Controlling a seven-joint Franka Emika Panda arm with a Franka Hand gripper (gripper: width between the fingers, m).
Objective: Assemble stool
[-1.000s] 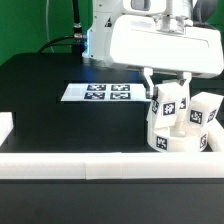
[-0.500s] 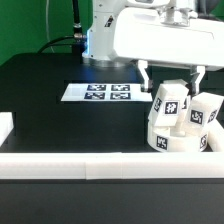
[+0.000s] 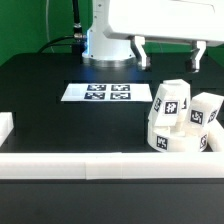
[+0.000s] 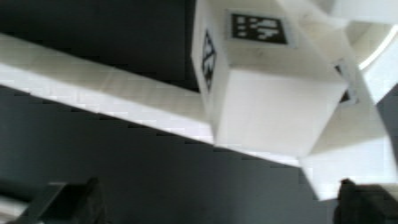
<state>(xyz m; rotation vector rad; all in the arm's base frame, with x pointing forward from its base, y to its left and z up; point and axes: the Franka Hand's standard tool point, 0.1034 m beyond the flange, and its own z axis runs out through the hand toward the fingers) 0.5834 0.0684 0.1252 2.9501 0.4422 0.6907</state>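
stool parts sit grouped at the exterior view's right, near the front border rail (image 3: 100, 160): the round seat (image 3: 172, 140) lies on the black surface (image 3: 40, 100) with legs standing on it, one leg (image 3: 170, 101) tilted and nearest the arm, another leg (image 3: 204, 110) just to its right and leaning a little. the gripper (image 3: 170, 52) hangs directly above that first leg, well clear of it, its jaws spread wide and holding nothing. in the wrist view the same leg (image 4: 267, 85) fills the middle, its long axis running up toward the camera, with the dark fingertips (image 4: 71, 200) on either side. by my judgement the leg is seated and any next grasp would call for a straight descent. the marker board (image 3: 97, 92) lies apart on the left.
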